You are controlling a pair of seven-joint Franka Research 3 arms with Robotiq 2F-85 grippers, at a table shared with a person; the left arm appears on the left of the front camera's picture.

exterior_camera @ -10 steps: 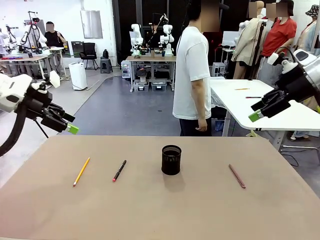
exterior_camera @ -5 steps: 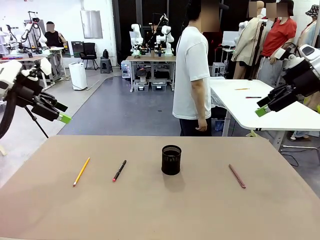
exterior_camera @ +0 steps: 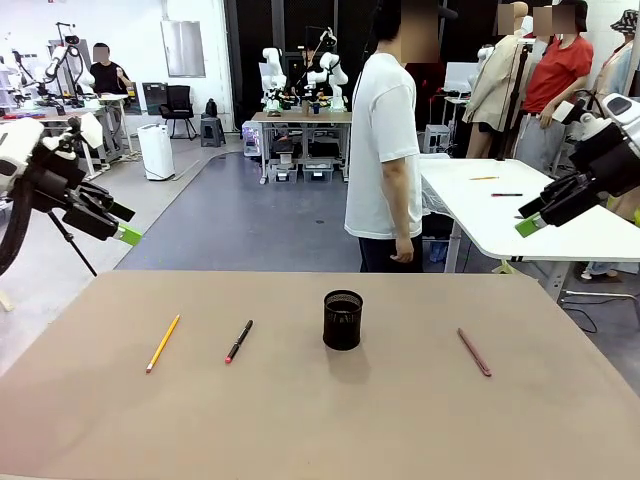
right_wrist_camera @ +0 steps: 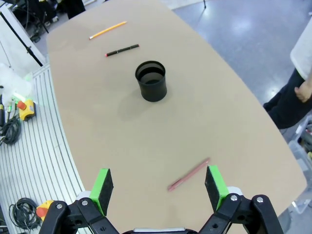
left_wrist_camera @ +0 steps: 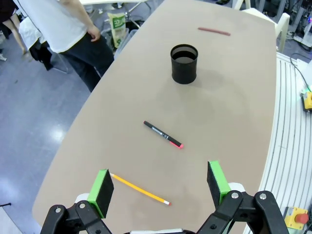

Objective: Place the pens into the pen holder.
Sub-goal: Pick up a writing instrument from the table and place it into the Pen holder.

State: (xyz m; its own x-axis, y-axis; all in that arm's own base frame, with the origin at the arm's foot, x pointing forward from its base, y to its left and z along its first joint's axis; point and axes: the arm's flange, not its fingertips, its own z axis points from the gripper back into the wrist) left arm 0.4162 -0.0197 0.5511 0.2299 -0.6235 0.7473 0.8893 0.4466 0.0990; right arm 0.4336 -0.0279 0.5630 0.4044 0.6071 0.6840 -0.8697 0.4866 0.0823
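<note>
Tools on both arms hang high and empty, jaws spread wide: the left tool (exterior_camera: 125, 224) over the left part of the table (exterior_camera: 350, 430), the right tool (exterior_camera: 528, 217) over its right part, neither touching anything. No pen has gone in yet. The pen holder (exterior_camera: 342, 320) stands upright near the middle of the table, a little toward the far edge, where a person (exterior_camera: 385, 150) stands side-on. All three pens lie flat on the bare top and well apart: the yellow-orange pencil (exterior_camera: 163, 343) nearest the left edge, the black pen (exterior_camera: 239, 341) with its red end between pencil and holder, and the reddish-brown pen (exterior_camera: 474, 352) toward the right edge. Each looks light, stiff and slim, and likely to roll or skid if nudged, though whether the barrels are round or faceted is too fine to tell. The safest hold appears to be across the barrel at mid-length, pads closing squarely. The mesh holder itself seems light enough to tip if bumped.
</note>
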